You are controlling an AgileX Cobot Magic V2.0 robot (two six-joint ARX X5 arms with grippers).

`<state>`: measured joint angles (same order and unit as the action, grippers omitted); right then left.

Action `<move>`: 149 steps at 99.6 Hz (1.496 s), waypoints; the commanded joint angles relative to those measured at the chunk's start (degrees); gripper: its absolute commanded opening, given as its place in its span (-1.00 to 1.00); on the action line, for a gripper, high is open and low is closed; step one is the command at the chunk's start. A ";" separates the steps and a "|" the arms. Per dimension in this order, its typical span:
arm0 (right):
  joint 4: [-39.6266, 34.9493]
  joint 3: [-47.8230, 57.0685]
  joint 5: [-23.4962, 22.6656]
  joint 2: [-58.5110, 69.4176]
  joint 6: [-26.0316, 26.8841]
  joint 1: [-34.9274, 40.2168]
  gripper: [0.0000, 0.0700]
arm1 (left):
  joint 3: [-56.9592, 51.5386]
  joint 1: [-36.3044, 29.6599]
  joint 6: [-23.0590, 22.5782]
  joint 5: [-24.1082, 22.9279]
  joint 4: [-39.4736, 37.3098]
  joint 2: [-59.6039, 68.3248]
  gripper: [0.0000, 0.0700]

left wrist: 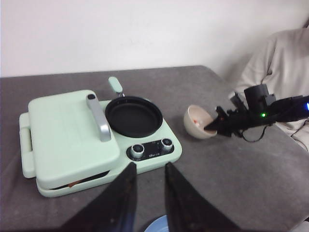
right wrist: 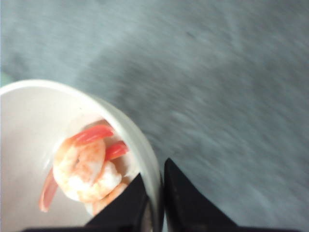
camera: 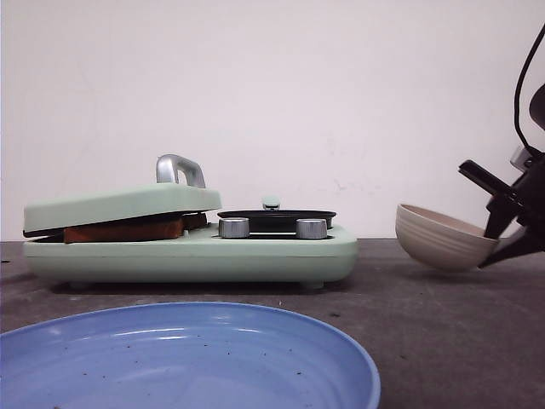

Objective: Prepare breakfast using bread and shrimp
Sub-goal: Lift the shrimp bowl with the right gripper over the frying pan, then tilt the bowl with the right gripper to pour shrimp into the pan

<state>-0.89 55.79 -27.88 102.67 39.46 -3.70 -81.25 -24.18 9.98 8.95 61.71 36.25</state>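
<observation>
Plain white wall behind; dark grey matte worktop (camera: 443, 324). A seated person in a pale top (left wrist: 280, 63) shows at the far right in the left wrist view.

Mint-green breakfast maker (camera: 192, 251) sits mid-worktop. Its press lid (camera: 119, 204) is down on toasted bread (camera: 123, 230), brown edge showing in the gap. Beside the lid, the round black pan (left wrist: 133, 116) looks bare. Blue plate (camera: 183, 358) nearest the camera, nothing on it but crumbs.

Right tool (right wrist: 154, 200): jaws pinched onto the rim of the beige bowl (camera: 438, 239), one finger inside, one outside. Bowl is still down on the worktop and tilted, mouth turned away from the appliance. Shrimp (right wrist: 84, 171) lie in the bowl bottom, orange-pink, curled, just inside the gripped rim.

Key relation: the pan lies to the robot's left of the bowl, well apart, a stretch of bare worktop between. Right arm is the nearer one and already has the load. Judgement: bowl must travel left over the pan before tipping further.

Left tool (left wrist: 147, 193): jaws slightly apart, holding nothing, above the near edge of the appliance.
</observation>
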 commanded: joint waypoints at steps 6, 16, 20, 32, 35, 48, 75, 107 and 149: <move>4.98 1.03 -1.53 -0.94 0.90 1.25 -1.00 | -0.63 -0.26 -0.48 -0.17 0.42 0.37 -0.96; 9.07 1.31 -0.92 -3.72 1.27 4.00 -1.00 | -0.63 -0.26 -0.48 -0.17 0.59 0.37 -0.96; 9.97 1.88 -0.26 -4.68 1.75 5.60 -1.00 | -0.63 -0.26 -0.50 -0.17 0.44 0.37 -0.96; 10.16 6.36 3.10 -5.07 1.66 11.78 -1.00 | -0.63 -0.26 -0.85 -0.17 0.02 0.37 -0.96; 10.12 7.39 4.11 -5.05 1.62 13.07 -1.00 | -0.63 -0.26 -1.07 -0.17 0.02 0.37 -0.96; 9.79 13.57 10.73 -4.63 -1.86 19.96 -1.00 | -0.63 -0.26 -2.05 -0.17 0.13 0.35 -0.96; 6.34 26.21 23.43 1.44 -14.40 29.44 -1.00 | -0.63 -0.26 -3.28 -0.17 0.13 0.35 -0.96; 6.60 28.65 40.06 7.91 -25.00 31.82 -1.00 | -0.63 -0.26 -3.30 -0.17 0.57 0.35 -0.96; 11.74 28.70 52.65 8.33 -50.95 35.47 -1.00 | -0.63 -0.26 -6.32 -0.61 0.02 0.35 -0.96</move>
<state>9.17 82.85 22.79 110.28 -2.66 30.85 -81.23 -24.18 4.93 8.75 62.65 36.25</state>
